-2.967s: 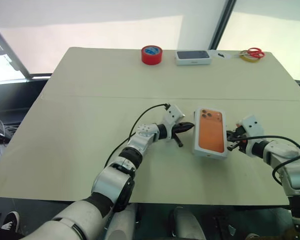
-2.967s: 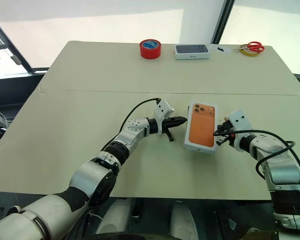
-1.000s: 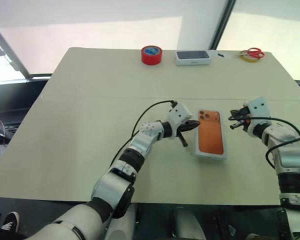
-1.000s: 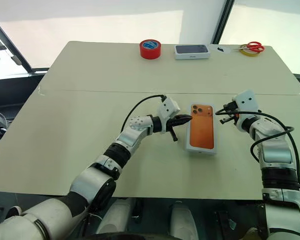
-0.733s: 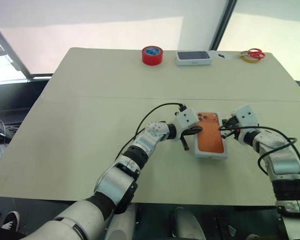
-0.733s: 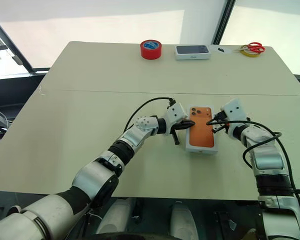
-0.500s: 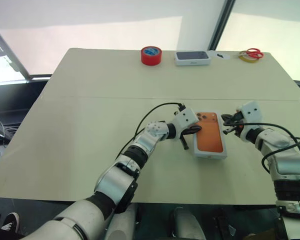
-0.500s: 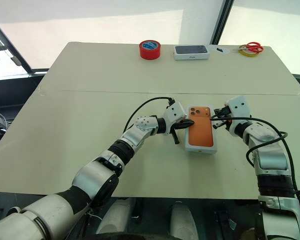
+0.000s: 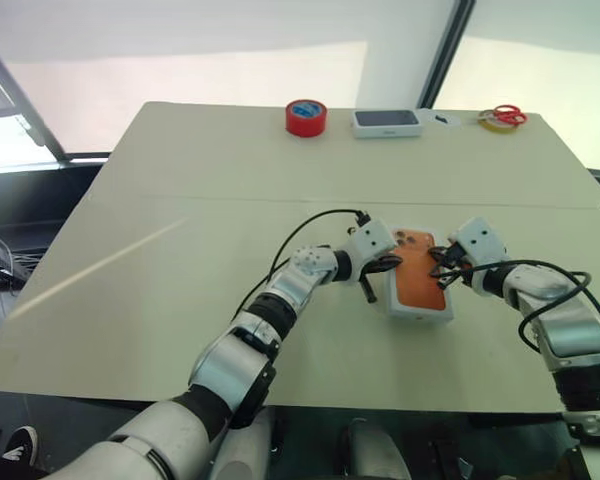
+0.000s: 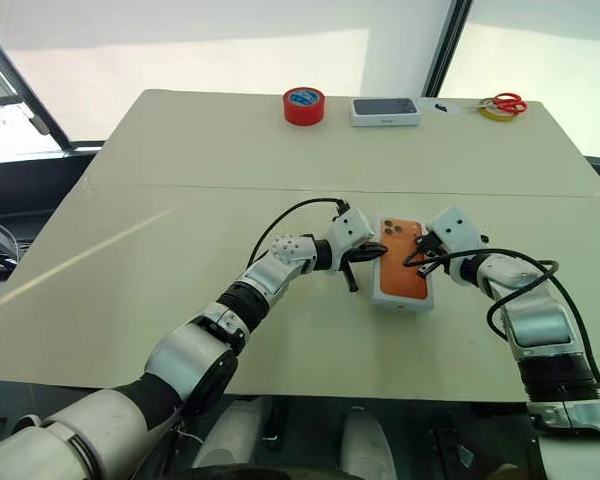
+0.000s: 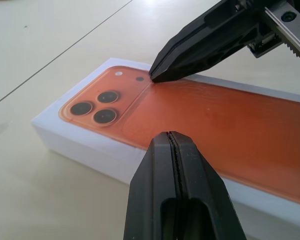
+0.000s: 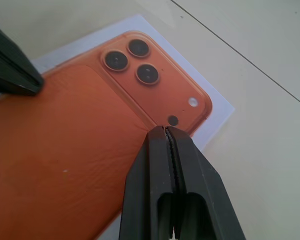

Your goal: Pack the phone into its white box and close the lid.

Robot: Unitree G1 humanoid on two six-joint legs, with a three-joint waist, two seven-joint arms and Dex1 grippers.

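Left eye view is showing the left gripper (image 9: 388, 264), fingers pressed together, sitting at the white box's (image 9: 417, 310) 9 o'clock edge; the phone (image 9: 418, 280) is printed on the lid; the right gripper (image 9: 438, 272), likewise pinched together, is touching it at 3 o'clock.

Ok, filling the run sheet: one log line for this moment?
phone: printed on white box | left end effector: shut, at box edge | right end effector: shut, over phone | lid: on

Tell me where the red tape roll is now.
In the left eye view the red tape roll stands at the table's far edge, just left of the dark-topped white box.
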